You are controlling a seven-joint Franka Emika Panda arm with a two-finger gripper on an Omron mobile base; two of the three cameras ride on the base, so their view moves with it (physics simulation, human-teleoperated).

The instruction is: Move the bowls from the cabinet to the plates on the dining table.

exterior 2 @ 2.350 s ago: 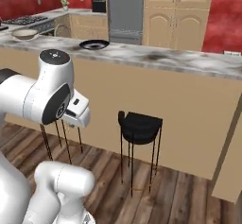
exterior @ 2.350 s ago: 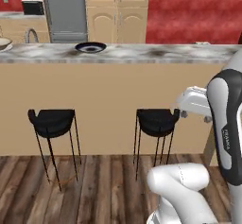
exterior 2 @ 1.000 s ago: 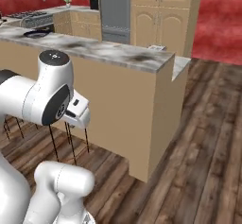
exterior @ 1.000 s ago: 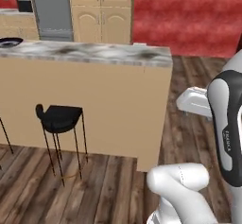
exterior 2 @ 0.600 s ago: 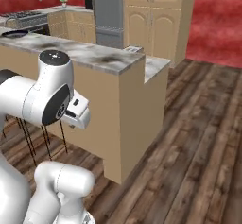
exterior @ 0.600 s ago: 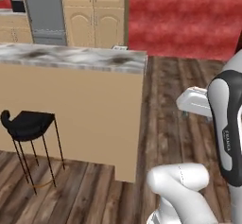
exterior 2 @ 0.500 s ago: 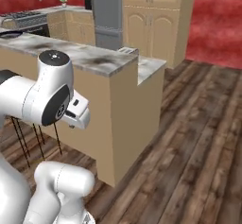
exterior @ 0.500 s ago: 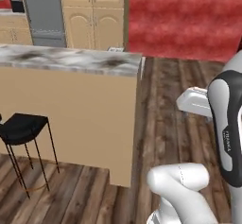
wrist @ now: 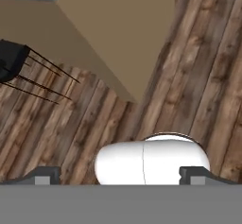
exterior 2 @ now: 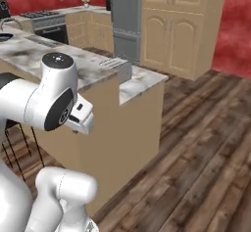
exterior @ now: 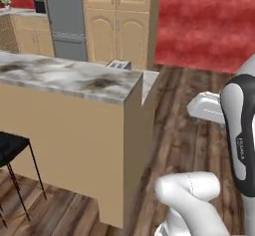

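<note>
We're looking at the end of the long marble-topped dining table with beige side panels (exterior: 74,80), with dark wood plank flooring (wrist: 198,67) all around. A black low-backed stool (exterior: 7,148) sits tucked beside its panel. Our two-finger gripper (wrist: 120,173) points down at the floor, jaws spread wide, holding nothing.

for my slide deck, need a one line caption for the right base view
White robot arm beside the end of the marble-topped beige dining table, a small grey toaster on it, grey fridge and tall beige cabinets behind.
</note>
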